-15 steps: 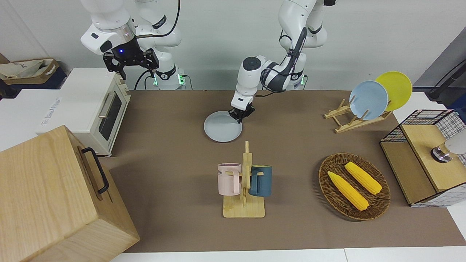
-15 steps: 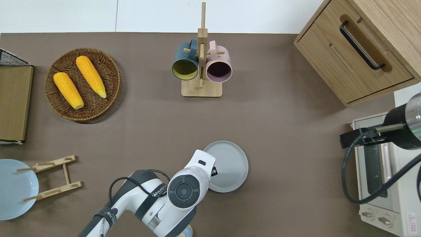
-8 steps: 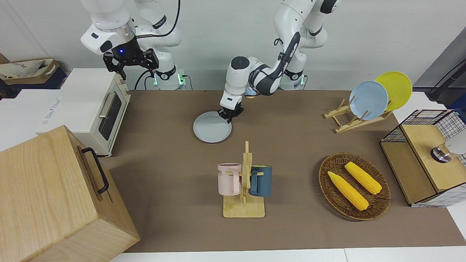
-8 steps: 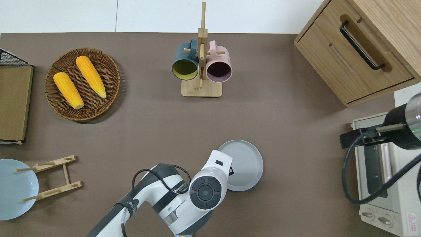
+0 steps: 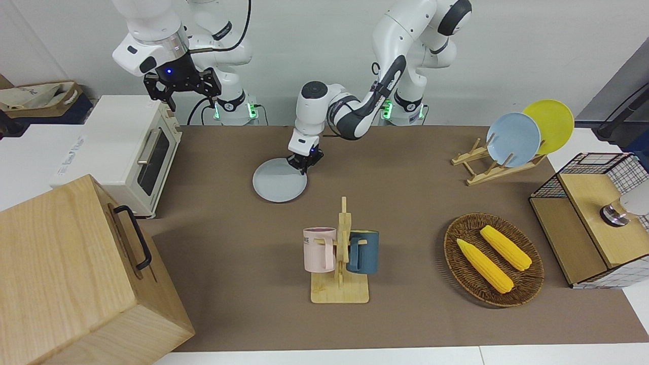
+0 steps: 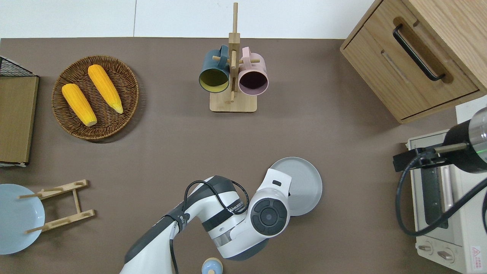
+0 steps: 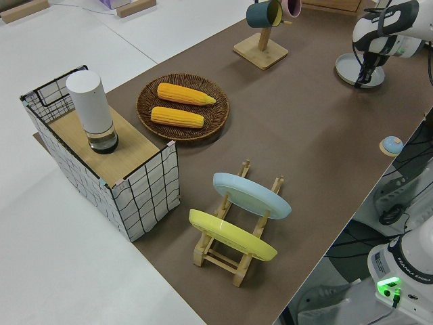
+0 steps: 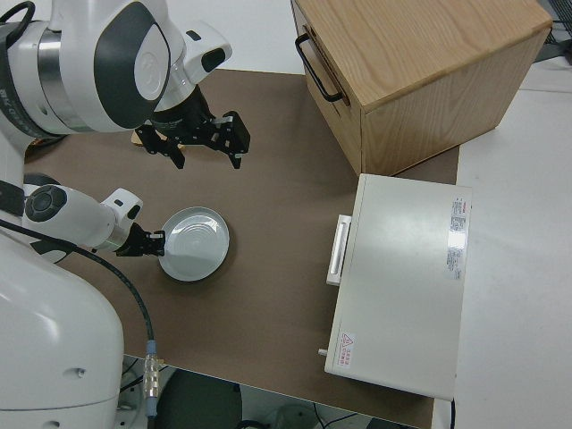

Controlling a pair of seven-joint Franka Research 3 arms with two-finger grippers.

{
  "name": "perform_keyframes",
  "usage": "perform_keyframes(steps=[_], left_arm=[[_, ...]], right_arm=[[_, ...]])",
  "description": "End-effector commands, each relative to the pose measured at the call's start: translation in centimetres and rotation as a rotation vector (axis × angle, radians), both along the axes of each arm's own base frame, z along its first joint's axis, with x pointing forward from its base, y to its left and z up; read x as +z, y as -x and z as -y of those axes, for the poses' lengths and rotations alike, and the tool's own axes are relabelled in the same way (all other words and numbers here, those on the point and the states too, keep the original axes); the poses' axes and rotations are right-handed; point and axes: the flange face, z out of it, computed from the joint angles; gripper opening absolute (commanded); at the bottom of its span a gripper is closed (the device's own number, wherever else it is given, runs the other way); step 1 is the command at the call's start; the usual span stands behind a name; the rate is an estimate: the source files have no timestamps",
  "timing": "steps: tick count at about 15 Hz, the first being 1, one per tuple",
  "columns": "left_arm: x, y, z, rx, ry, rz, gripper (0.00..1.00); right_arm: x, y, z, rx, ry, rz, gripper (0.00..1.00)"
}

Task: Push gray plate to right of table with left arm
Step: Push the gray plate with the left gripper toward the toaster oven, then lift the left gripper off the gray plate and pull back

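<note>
The left end effector [image 5: 304, 165] is down at the rim of the gray plate [image 5: 279, 180], on the edge toward the left arm's end; whether its fingers are parted or closed I cannot tell, and no grip shows; the plate lies flat on the bench [image 5: 405, 203], nearer the robots than the mug rack [image 5: 340, 253], with the toaster oven [image 5: 134, 152] toward the right arm's end. To push well, keep the contact low and behind the plate's centre, so it slides straight without spinning off; stop short of the oven. The right arm is parked.

Bright, even light from above; soft short shadows under the round woven wicker basket [image 6: 64, 114] and big wooden cabinet [image 5: 76, 284]. Sharp focus, no glare.
</note>
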Motion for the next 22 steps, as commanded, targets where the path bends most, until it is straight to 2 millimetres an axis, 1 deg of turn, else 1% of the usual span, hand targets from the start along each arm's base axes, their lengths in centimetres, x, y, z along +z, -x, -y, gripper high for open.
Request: perform_keyframes(steps=[1, 5, 6, 8, 9, 10, 16, 17, 19, 22], left_arm=[[-1.5, -0.8, 1.1, 0.011, -0.030, -0.002, 0.00], [-1.5, -0.9, 1.0, 0.013, -0.030, 0.000, 0.00], [-1.4, -1.0, 0.9, 0.014, -0.030, 0.001, 0.02], [-1.3, -1.3, 0.7, 0.018, -0.029, 0.003, 0.25], [-1.2, -1.5, 0.6, 0.018, -0.031, 0.005, 0.57], [-1.1, -1.4, 0.6, 0.023, -0.030, 0.005, 0.99], [-0.8, -1.5, 0.6, 0.018, -0.037, 0.008, 1.00], [-0.4, -1.5, 0.5, 0.010, -0.044, 0.012, 1.00], [0.1, -2.6, -1.1, -0.014, -0.080, 0.007, 1.00], [1.5, -2.7, -2.7, -0.050, -0.108, -0.003, 1.00]], right_arm=[[0.4, 0.3, 0.1, -0.015, -0.001, -0.004, 0.983], [0.4, 0.3, 0.1, -0.014, -0.002, -0.004, 0.983], [0.4, 0.3, 0.1, -0.014, -0.002, -0.004, 0.983], [0.4, 0.3, 0.2, -0.017, -0.001, -0.004, 0.983], [0.4, 0.3, 0.1, -0.014, -0.002, -0.004, 0.983], [0.4, 0.3, 0.1, -0.015, -0.001, -0.004, 0.983], [0.4, 0.3, 0.1, -0.014, -0.002, -0.004, 0.983], [0.4, 0.3, 0.1, -0.015, -0.001, -0.004, 0.983], [0.4, 0.3, 0.2, -0.017, -0.001, -0.004, 0.983], [0.4, 0.3, 0.1, -0.015, -0.001, -0.004, 0.983]])
